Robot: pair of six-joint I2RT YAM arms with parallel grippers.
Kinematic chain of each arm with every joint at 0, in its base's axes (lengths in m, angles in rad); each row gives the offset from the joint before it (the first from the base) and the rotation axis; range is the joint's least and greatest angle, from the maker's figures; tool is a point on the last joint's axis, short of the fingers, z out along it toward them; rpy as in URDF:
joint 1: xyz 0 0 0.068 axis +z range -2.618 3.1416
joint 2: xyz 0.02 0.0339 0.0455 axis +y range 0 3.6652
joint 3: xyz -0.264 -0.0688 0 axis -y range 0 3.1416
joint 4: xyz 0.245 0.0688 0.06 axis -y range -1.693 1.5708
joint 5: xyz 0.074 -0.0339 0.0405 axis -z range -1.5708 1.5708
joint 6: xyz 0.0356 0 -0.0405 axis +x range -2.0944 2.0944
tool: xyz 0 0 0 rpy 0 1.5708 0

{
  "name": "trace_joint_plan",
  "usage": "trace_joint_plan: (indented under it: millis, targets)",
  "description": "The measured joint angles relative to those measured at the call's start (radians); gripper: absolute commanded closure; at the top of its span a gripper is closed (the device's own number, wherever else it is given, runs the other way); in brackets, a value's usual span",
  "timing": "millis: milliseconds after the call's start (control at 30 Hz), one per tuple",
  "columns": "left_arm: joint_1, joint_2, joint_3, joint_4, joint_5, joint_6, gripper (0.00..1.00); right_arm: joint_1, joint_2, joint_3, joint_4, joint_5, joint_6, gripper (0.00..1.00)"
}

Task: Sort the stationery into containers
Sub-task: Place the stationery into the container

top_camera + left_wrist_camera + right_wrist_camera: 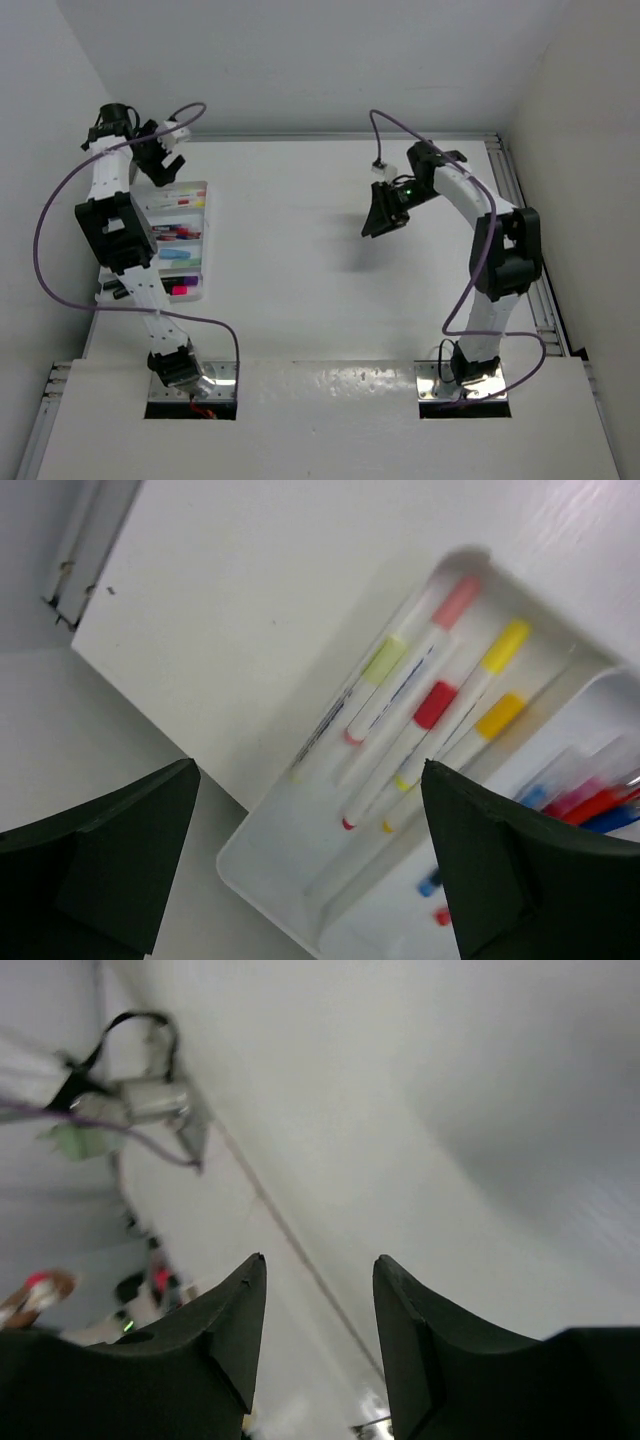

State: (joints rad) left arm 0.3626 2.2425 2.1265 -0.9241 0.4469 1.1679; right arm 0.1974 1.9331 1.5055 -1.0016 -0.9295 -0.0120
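presently: left pincer, jaws wide apart, empty, over tray; pens at its 5 o'clock, long axes 9-to-3. right pincer, jaws apart, empty, well off at 3 o'clock.

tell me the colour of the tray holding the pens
The tray is white; left wrist view.

The tray looks like white plastic, smooth and a little glossy. The pens in it have smooth plastic bodies and caps. The left gripper has fingers of dark matt plastic. The table is white, smooth and matt. At 6 o'clock, the base plates are shiny bare metal.
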Motion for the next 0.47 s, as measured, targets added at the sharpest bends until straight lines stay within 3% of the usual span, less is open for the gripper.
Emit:
trace_joint_plan:
  millis: [67,133,167,200,300,367,467]
  targets:
    - [-0.038,-0.053,-0.005,0.025,-0.019,-0.158,0.0,-0.023,-0.053,-0.022,0.042,0.095,0.02,0.48]
    - [-0.104,-0.16,-0.079,0.093,-0.07,-0.316,0.0,-0.063,-0.14,-0.064,0.09,0.199,0.048,0.32]
    - [-0.148,-0.247,-0.172,0.162,-0.103,-0.397,0.0,-0.088,-0.184,-0.081,0.108,0.251,0.062,0.29]
    - [-0.199,-0.343,-0.269,0.209,-0.134,-0.472,0.0,-0.119,-0.232,-0.099,0.131,0.305,0.076,0.19]
    - [-0.355,-0.599,-0.544,0.339,-0.204,-0.635,0.0,-0.232,-0.357,-0.152,0.191,0.421,0.103,0.16]
    - [-0.438,-0.724,-0.684,0.41,-0.227,-0.728,0.0,-0.306,-0.424,-0.197,0.229,0.479,0.114,0.08]
    - [-0.459,-0.823,-0.828,0.468,-0.236,-0.851,0.0,-0.374,-0.518,-0.303,0.268,0.537,0.113,0.07]
